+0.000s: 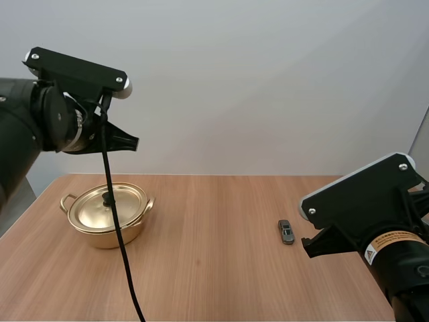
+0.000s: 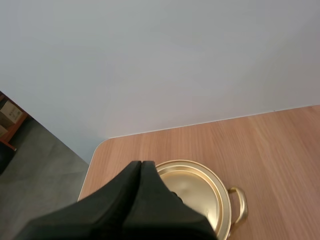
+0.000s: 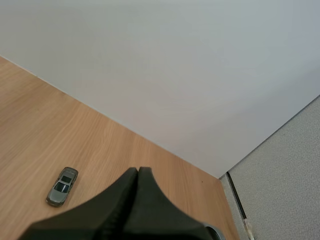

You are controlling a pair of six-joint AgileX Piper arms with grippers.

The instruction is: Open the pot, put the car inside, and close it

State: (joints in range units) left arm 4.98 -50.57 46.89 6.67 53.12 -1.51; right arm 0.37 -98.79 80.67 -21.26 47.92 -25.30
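Our left gripper hangs in the air well above the left side of the table. Its two fingers lie pressed together as one dark wedge, with nothing between them.

Below it stands the golden pot, with the lid seated on it and the black knob at the lid's middle. The pot sits near the table's left edge and its rounded back-left corner, with a strip of bare wood on each of those sides. Both small handles are free.

From the pot rightward we see a wide stretch of bare wood across the middle of the table.

The small grey car rests on its wheels on the right half, well apart from the pot. Its length runs from front to back of the table. Bare wood surrounds it on every side, back to the edge along the wall.

Our right gripper hovers to the right of the car, well above the table. Its fingers are together in one wedge and hold nothing. Past it, the table's back-right corner meets a grey partition.
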